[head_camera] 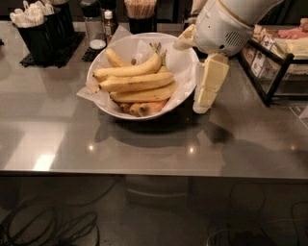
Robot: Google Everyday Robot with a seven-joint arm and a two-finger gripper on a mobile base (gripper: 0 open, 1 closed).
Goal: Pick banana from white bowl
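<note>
The white bowl point(188, 63), lined with crinkled white paper, stands on the grey steel table and holds several bananas. The banana point(137, 82) is long and nearly straight and lies across the middle of the pile. A strongly curved banana point(130, 70) lies just behind it, and short orange-tinged ones point(144, 107) lie at the front. My gripper point(201, 106) hangs from the white arm point(224, 24), points down, and sits just outside the bowl's right rim, well above the table. It holds nothing that I can see.
A black caddy of white packets point(38, 26) stands at the back left. Two bottles point(91, 21) and a cup of sticks point(139, 12) stand behind the bowl. A black wire rack of packets point(274, 55) stands at the right. The table's front edge point(154, 172) runs across below.
</note>
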